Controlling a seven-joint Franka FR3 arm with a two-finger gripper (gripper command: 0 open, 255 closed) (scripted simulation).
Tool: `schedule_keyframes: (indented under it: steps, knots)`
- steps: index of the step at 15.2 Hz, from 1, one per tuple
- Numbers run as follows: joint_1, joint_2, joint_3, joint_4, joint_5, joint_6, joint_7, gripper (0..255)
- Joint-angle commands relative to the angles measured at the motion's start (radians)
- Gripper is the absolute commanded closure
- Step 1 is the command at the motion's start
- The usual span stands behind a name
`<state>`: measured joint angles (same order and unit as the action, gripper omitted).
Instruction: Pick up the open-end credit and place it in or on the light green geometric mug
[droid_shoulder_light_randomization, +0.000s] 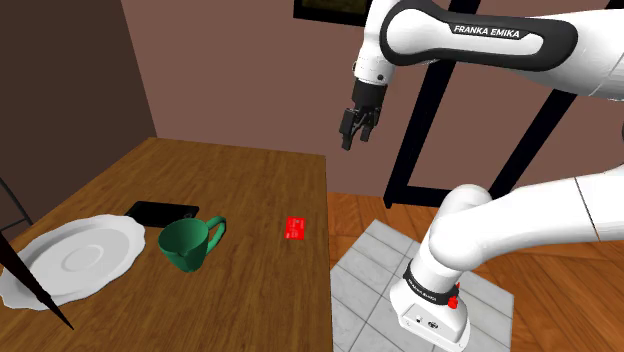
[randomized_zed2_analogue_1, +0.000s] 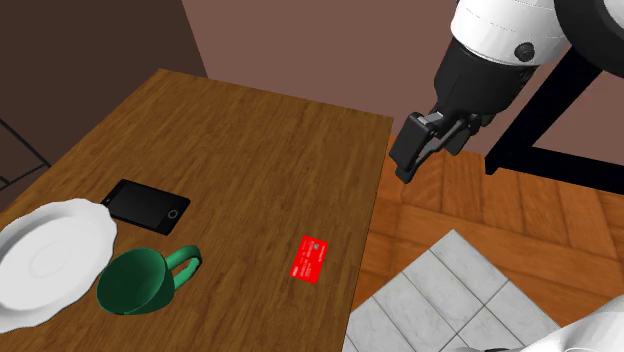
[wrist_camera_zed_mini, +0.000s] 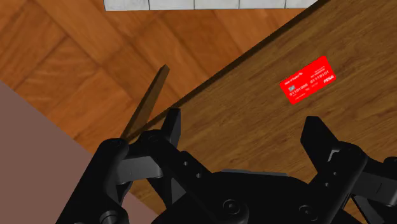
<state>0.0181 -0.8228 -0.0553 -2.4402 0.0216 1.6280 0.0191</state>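
Observation:
A red credit card (droid_shoulder_light_randomization: 295, 228) (randomized_zed2_analogue_1: 310, 259) (wrist_camera_zed_mini: 308, 79) lies flat on the wooden table (droid_shoulder_light_randomization: 240, 180) near its edge beside the floor. A dark green mug (droid_shoulder_light_randomization: 188, 243) (randomized_zed2_analogue_1: 140, 280) stands upright on the table, a short way from the card toward the shoulder view's left. My black gripper (droid_shoulder_light_randomization: 355, 128) (randomized_zed2_analogue_1: 418, 146) (wrist_camera_zed_mini: 245, 130) hangs high in the air above the table's edge, well above the card and apart from it. Its fingers stand apart and hold nothing.
A white plate (droid_shoulder_light_randomization: 72, 257) (randomized_zed2_analogue_1: 40, 260) sits at the table's near corner by the mug. A black phone (droid_shoulder_light_randomization: 160, 212) (randomized_zed2_analogue_1: 147, 206) lies just behind the mug. Wooden floor and a patch of grey tiles (droid_shoulder_light_randomization: 375, 270) run beside the table; a dark frame (droid_shoulder_light_randomization: 440, 120) stands behind.

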Motion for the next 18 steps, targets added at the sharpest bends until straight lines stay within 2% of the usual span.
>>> schedule_keyframes:
  steps: [1,9,18]
  knots:
    - [0.0,0.0,0.0,0.0,0.0,0.0,0.0,0]
    - [-0.026,0.217,0.1,-0.048,0.193,0.077,0.341,0]
    - [-0.017,0.517,0.169,-0.058,0.446,0.231,0.652,0]
